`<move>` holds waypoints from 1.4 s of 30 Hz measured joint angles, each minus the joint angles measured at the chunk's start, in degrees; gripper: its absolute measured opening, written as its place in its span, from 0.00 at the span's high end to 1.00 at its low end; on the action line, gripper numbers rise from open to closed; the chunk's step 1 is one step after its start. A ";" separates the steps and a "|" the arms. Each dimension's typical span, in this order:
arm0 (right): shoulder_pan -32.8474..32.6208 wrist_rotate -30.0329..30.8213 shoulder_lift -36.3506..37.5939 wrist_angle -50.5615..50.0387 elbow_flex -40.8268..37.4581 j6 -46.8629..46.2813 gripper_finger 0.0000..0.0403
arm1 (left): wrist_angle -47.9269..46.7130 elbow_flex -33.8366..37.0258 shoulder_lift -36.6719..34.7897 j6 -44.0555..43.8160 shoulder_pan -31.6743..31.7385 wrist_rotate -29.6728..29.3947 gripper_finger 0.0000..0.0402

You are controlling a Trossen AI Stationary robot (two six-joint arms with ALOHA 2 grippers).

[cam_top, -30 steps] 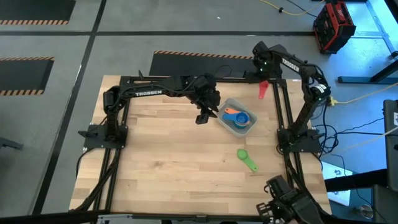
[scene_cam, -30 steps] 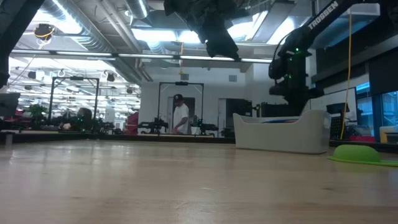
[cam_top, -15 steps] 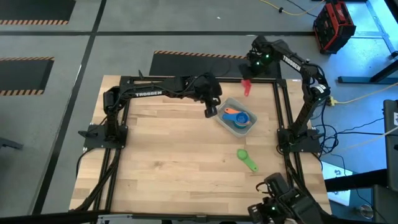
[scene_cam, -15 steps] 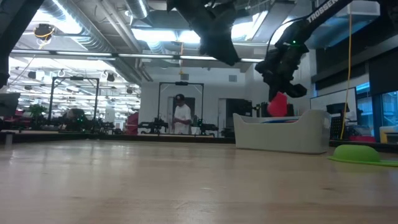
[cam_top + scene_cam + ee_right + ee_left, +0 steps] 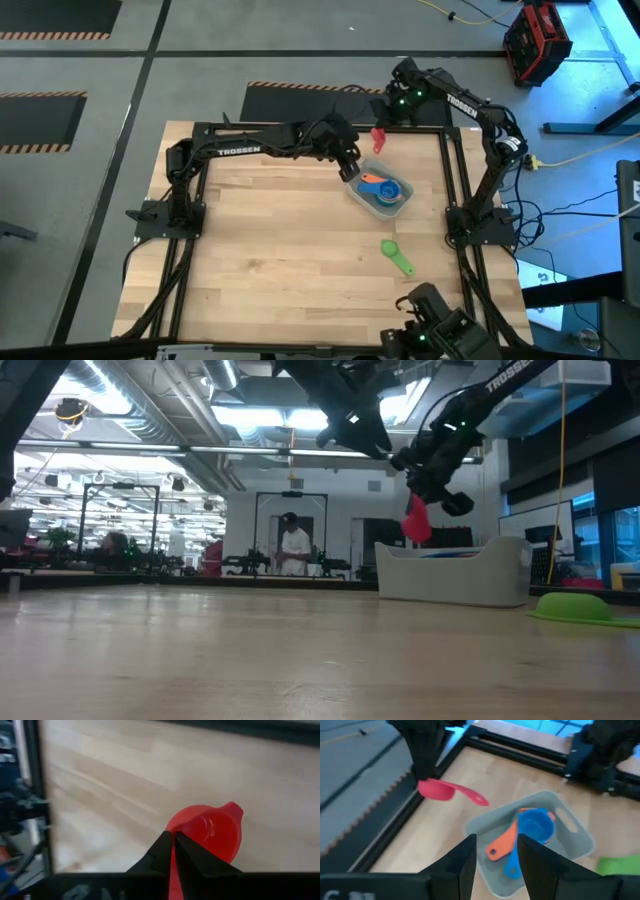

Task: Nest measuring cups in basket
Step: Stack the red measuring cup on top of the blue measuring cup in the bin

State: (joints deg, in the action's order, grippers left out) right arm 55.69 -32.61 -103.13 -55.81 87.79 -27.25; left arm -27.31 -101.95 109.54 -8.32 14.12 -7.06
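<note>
The pale grey basket (image 5: pixel 383 205) stands right of the table's middle. A blue cup (image 5: pixel 536 826) lies in it, on top of an orange cup (image 5: pixel 504 840). A green cup (image 5: pixel 397 256) lies bowl-down on the wood, nearer than the basket. My right gripper (image 5: pixel 381 124) hangs over the table's far edge, shut on a red cup (image 5: pixel 379 139) that is also in the low view (image 5: pixel 416 521). My left gripper (image 5: pixel 496 857) hovers open just left of the basket, pointing at it, with nothing between its fingers. My right gripper pinches the red cup between its two shut fingers at the bowl's rim (image 5: pixel 173 851), on the side away from the handle. The fingers slant down from the far right. The cup hangs clear of the table, its handle (image 5: pixel 476 797) sticking out free.
Black frame rails (image 5: pixel 452 170) run along the table's far and right edges, close to the basket. A wide stretch of bare wood (image 5: pixel 270 250) lies to the left and near side. People and equipment stand in the room beyond the table.
My right gripper has carried the red cup along the far edge toward the table's left and a little up, tipping as it went, and now hangs beyond the basket's far left corner. My left gripper has rolled and swung toward the basket, staying open.
</note>
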 joint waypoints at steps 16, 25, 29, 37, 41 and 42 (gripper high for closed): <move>-5.61 -6.69 0.00 3.98 -0.02 -10.03 0.94 | -0.41 0.00 0.00 -2.11 -0.29 -2.86 0.67; -7.22 -9.29 0.00 7.91 -0.04 -13.15 0.94 | -0.45 0.00 0.00 -13.06 -0.27 -3.57 0.67; -7.33 -9.74 0.00 8.77 -0.04 -13.24 0.94 | -0.48 0.00 0.00 -14.19 -0.25 -4.93 0.67; -7.51 -10.02 0.00 9.28 -0.04 -13.24 0.94 | -2.16 0.00 0.00 -16.83 -0.26 -5.72 0.67; -7.97 -10.19 0.00 11.76 -0.07 -14.44 0.94 | -2.47 0.00 0.00 -16.85 -0.27 -5.72 0.67; -8.10 -10.23 0.00 12.50 -0.07 -14.74 0.94 | -2.48 0.00 0.00 -16.85 -0.27 -5.74 0.67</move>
State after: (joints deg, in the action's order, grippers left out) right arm 47.59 -42.85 -103.13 -43.31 87.72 -41.99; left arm -29.79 -101.95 109.54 -25.17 13.85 -12.80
